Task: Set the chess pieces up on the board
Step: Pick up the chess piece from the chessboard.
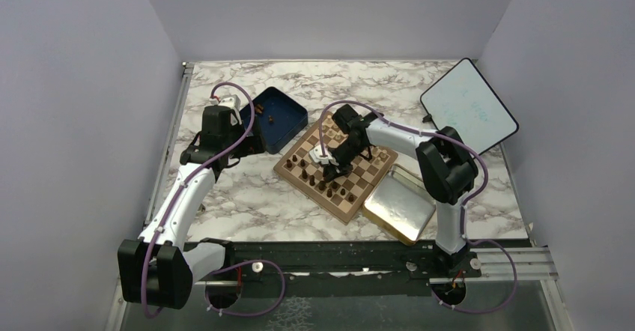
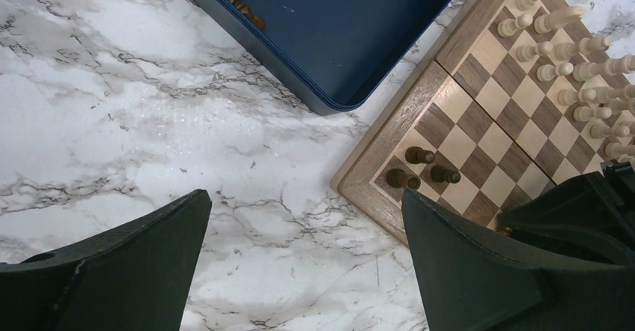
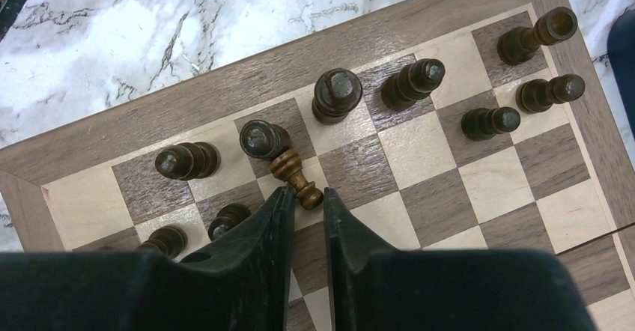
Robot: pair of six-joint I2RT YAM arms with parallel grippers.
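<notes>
The right arm's fingers (image 3: 281,205) stand close together with only a thin gap, low over the square wooden chessboard with tan and brown checks (image 3: 225,95). A small reddish brown wooden chess piece (image 3: 296,175) lies on its side just ahead of them. One end is at the mouth of the gap, and the other touches an upright dark chessman (image 3: 262,139). Whether the tips press it I cannot tell. More dark chessmen (image 3: 337,95) stand close on either side, along the board's left border.

The left arm's fingers (image 1: 249,142) are spread wide over the white marble desk (image 2: 150,121), beside the board's left corner. A dark blue square box (image 2: 359,39) lies just beyond them on the far side. Bare marble runs to the left and near side.
</notes>
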